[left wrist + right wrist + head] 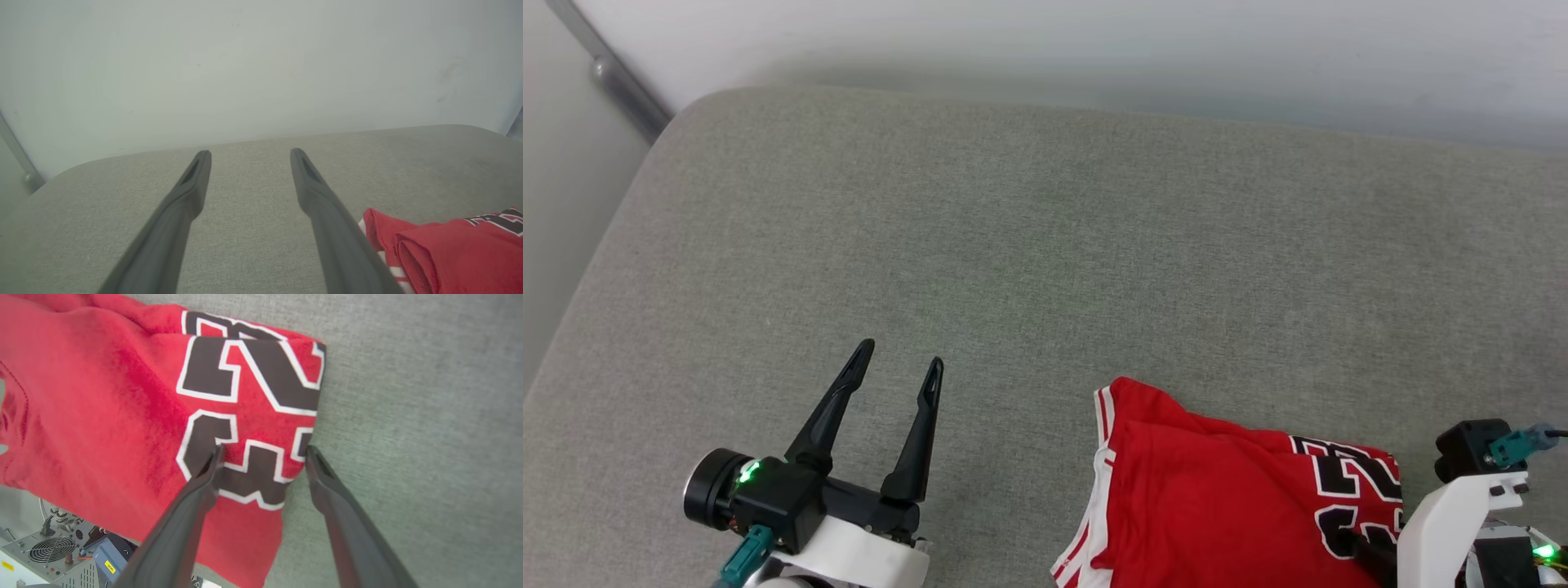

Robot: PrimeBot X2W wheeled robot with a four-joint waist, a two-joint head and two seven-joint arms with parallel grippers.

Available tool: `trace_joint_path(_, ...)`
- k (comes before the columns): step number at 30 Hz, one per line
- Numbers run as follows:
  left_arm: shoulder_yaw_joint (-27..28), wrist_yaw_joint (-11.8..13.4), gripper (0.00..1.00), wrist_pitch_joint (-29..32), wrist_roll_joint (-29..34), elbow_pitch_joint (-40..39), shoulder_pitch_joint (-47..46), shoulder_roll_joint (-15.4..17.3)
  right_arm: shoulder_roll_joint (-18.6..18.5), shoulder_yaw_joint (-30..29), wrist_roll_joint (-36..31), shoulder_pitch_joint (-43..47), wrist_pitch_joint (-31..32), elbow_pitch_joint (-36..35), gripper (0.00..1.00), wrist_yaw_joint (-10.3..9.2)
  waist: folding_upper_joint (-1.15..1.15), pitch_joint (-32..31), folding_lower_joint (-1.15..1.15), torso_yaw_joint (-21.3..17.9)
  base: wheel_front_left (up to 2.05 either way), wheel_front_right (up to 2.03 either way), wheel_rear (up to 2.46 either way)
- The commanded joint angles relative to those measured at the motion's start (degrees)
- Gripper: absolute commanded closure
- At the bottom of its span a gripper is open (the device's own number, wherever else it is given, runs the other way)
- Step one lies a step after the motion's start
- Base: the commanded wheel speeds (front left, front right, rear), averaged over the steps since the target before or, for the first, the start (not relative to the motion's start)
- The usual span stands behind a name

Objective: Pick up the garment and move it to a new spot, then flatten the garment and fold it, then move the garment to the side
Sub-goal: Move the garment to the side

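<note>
**Red jersey lies folded at the near right of the grey pad, both claws open**

Red cloth with white piping makes up the one garment (1217, 490) in view. It lies folded on the grey fabric-covered pad (1013, 229), at the near right as seen from the head camera. Red-and-white striped trim (1103, 433) runs down its left edge.

The only writing is on the garment: large black block characters with white outlines (249, 375). The upper one looks like a "2". The cloth is folded across the rest, so the whole cannot be read.

Two claws show, each with two long dark fingers. The left claw (903, 353) is spread wide and holds nothing, over bare grey fabric to the left of the garment and apart from it. The right claw (265, 449) is also spread wide and straddles the garment's right edge. One finger is over the black lettering and the other over the grey pad just beside the cloth. Whether either finger touches the cloth cannot be told.

Below the pad's edge, the right wrist view shows one grey equipment box with a round fan grille (53, 549). It carries a small yellow sticker (109, 566) too small to read.
</note>
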Motion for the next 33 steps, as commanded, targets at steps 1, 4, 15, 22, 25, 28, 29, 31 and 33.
trace_joint_path(1,-0.10,-0.06,0.00,-0.12,-0.26,0.02,-1.04,0.10,0.57,-0.04,-0.17,-0.68,0.18,0.57,0.00,-0.02,0.00,1.12,0.00,1.16,0.00,0.00,0.00)
trace_joint_path(4,-0.64,-0.06,0.00,-0.12,-0.18,0.26,-1.51,-0.06,1.39,0.51,0.21,-1.18,0.82,2.92,0.00,-0.02,0.00,1.79,0.00,2.23,0.00,0.00,0.00)
trace_joint_path(15,-1.14,-0.06,0.00,-0.12,-0.23,1.10,-2.05,-0.35,0.14,4.62,-1.30,-2.56,-4.07,10.65,1.00,-0.04,0.00,1.81,0.00,3.59,0.00,0.00,0.00)
trace_joint_path(22,-1.08,-0.06,0.00,-0.12,-0.14,1.04,-0.82,-0.16,-11.01,11.99,-6.78,-7.98,-8.03,7.10,1.00,-0.05,0.00,-0.62,0.00,-0.92,0.00,0.00,0.00)
trace_joint_path(25,-1.51,-0.06,0.00,-0.12,-0.03,0.68,-0.81,-0.26,-18.05,16.92,-8.89,-12.05,-7.83,5.01,1.00,-0.04,0.00,-0.80,0.00,-4.53,0.00,0.00,0.00)
trace_joint_path(28,-1.54,-0.06,0.00,-0.12,0.13,0.48,-1.37,-0.05,-25.19,23.14,-10.56,-17.01,-6.82,3.14,1.00,-0.02,0.00,0.15,0.00,-9.23,0.00,0.00,0.00)
trace_joint_path(29,-1.79,-0.06,0.00,-0.12,0.29,0.31,-1.93,-0.03,-27.45,24.96,-10.57,-18.99,-6.61,2.59,1.00,-0.03,0.00,0.71,0.00,-10.65,0.00,0.00,0.00)
trace_joint_path(31,-2.84,-0.06,0.00,-0.12,0.41,-0.04,-2.97,0.17,-31.62,28.46,-10.19,-22.92,-6.19,1.83,1.00,-0.05,0.00,2.18,0.00,-13.46,0.00,0.00,0.00)
trace_joint_path(33,-3.70,-0.04,0.00,-0.12,0.55,-0.20,-4.17,0.62,-34.56,30.85,-9.49,-26.46,-6.38,1.78,1.00,-0.03,0.00,3.78,0.00,-16.00,0.00,0.00,0.00)
